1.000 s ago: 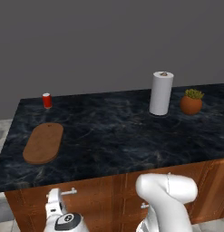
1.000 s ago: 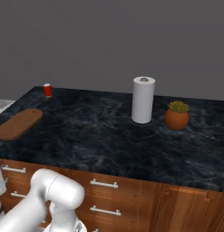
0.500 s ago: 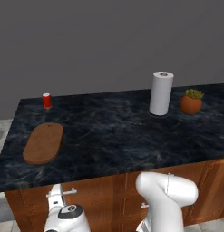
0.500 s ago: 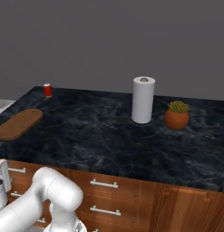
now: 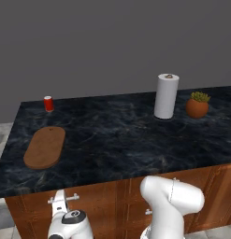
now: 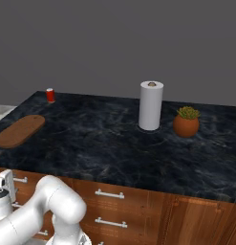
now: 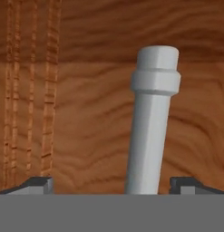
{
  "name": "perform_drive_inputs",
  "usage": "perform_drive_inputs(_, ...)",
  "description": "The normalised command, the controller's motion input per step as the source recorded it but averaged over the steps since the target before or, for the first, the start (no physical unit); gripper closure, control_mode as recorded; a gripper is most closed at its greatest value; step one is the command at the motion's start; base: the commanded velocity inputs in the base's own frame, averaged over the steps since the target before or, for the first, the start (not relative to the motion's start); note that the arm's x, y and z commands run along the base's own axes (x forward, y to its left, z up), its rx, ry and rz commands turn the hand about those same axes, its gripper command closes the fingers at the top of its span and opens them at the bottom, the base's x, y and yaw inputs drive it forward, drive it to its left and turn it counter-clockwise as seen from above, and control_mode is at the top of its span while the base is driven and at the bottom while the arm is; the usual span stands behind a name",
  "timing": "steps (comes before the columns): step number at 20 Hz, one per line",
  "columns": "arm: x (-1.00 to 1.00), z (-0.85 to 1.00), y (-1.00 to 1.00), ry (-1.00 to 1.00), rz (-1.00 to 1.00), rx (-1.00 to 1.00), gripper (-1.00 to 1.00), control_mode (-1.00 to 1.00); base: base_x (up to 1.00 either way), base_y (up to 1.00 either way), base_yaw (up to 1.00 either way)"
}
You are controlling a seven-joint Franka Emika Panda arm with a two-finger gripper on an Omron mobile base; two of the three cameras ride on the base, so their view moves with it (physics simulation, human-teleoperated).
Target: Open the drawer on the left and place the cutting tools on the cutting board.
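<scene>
The hand (image 7: 111, 183) has been brought up against the drawer (image 7: 86, 113), fingers spread wide astride its handle (image 7: 152, 122) (nothing pinched yet). A pull seems imminent. The cutting board (image 5: 45, 147) is seen waiting by the worktop's left edge.

the tool (image 5: 61, 201) has moved up to the drawer handle (image 7: 153, 122).

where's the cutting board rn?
The cutting board lies flat at the counter's left end, in front of the red can, above the left drawer.
</scene>
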Motion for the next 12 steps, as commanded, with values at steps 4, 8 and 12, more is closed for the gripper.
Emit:
perform_drive_inputs(4,0.47,-0.2,0.0,0.0,0.0,0.0,-1.0,-1.0,0.0,0.0,0.0)
perform_drive_inputs(8,0.63,-0.21,0.0,0.0,0.0,-0.01,-1.0,-1.0,0.0,0.0,0.0)
perform_drive_inputs(12,0.19,-0.04,0.0,0.0,0.0,0.0,1.0,-1.0,0.0,0.0,0.0)
